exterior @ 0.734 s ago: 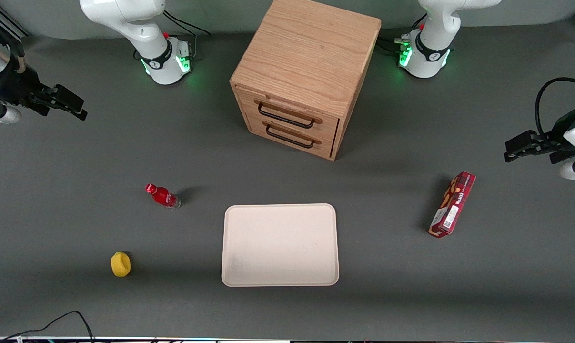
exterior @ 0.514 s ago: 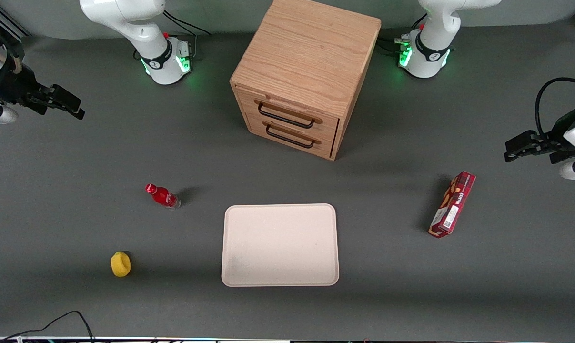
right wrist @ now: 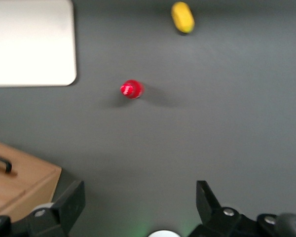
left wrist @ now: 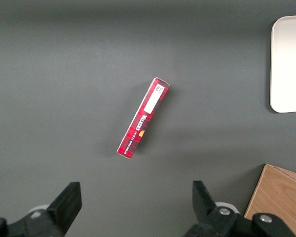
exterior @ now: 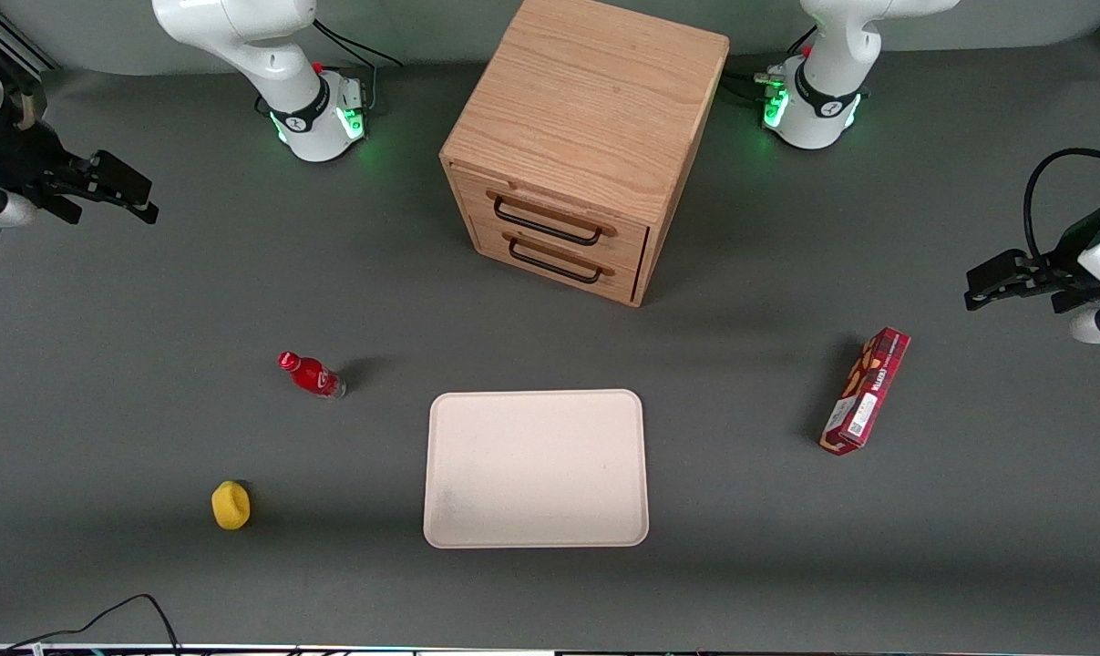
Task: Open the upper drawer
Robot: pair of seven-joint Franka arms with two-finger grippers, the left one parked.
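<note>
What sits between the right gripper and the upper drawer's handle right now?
Nothing visible. The gripper, open, hangs at the working arm's end of the table; only bare tabletop lies between it and the upper drawer. The red bottle stands nearer the camera, off that line.

1. In the right wrist view the cabinet (right wrist: pixel 19 177) is cut off by the edge, with only a stub of one black handle (right wrist: pixel 2 163) showing.
2. The red bottle (right wrist: pixel 131 89) near it is blurred.
3. The tool (exterior: pixel 121 196) hangs toward the working arm's end of the table, its arm cut off.

cream tray (exterior: pixel 536 469) low at frame centre; red bottle (exterior: pixel 311 374) above yellow lump (exterior: pixel 231 505); red box (exterior: pixel 865 391) toward parked arm's end.
</note>
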